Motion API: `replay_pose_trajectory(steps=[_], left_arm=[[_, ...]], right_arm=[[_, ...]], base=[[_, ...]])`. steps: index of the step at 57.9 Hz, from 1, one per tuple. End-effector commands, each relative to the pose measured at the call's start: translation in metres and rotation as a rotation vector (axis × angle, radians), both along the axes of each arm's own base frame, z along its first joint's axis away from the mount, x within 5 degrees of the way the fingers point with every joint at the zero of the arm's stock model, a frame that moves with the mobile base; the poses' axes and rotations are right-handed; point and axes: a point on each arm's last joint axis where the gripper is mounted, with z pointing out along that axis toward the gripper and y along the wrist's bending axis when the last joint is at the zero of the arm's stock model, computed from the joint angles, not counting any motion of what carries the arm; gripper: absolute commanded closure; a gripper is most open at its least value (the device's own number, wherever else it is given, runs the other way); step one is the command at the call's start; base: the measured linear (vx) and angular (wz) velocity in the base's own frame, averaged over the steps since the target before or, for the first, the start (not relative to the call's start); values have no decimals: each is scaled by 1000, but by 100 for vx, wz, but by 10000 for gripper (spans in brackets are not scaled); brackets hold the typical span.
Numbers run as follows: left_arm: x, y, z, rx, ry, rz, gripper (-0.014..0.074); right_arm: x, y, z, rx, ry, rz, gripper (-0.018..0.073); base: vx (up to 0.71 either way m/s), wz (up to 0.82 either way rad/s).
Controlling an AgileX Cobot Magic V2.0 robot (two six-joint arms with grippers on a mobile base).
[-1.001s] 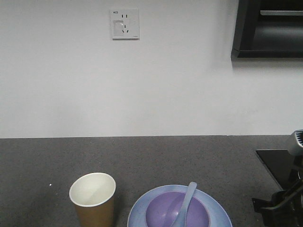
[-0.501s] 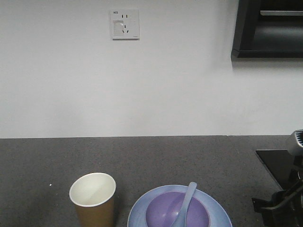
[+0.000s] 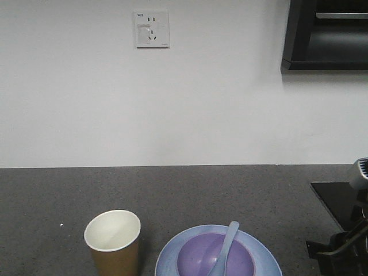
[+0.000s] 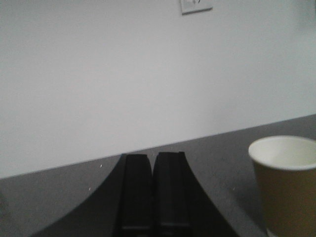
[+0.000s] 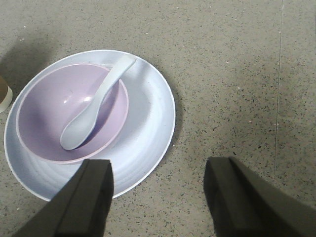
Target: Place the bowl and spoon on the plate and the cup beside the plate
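The lavender bowl (image 3: pixel 215 257) sits on the pale blue plate (image 3: pixel 264 261) at the counter's front edge, and the pale blue spoon (image 3: pixel 225 248) rests in it with its handle leaning over the far rim. The brown paper cup (image 3: pixel 112 241) stands upright just left of the plate. In the right wrist view the bowl (image 5: pixel 44 113), spoon (image 5: pixel 96 103) and plate (image 5: pixel 148 118) lie up and left of my right gripper (image 5: pixel 158 170), which is open and empty above bare counter. My left gripper (image 4: pixel 154 160) is shut on nothing, with the cup (image 4: pixel 289 182) to its right.
A dark speckled counter (image 3: pixel 230 190) runs back to a white wall with a socket (image 3: pixel 152 29). A black shelf unit (image 3: pixel 325 34) hangs at the upper right. A black flat panel (image 3: pixel 339 198) and part of the right arm (image 3: pixel 345 244) sit at the counter's right edge.
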Motion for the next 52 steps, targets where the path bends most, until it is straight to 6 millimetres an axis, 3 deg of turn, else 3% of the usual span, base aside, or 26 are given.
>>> replay_pose_trajectory(steps=[1,16,52], left_arm=[[-6,3,-10,-63,-87,27,603],[-14,7,-69,-81,-41,73,603],[-17,8,-73,-76,-13,94,603]], right_arm=[[3,-1,18,25,-107,-9,93],[3,-1,18,25,-107,-9,93],[2,-1,17,24,-102,-8,93]], base=[[0,0],[0,0],[0,0]])
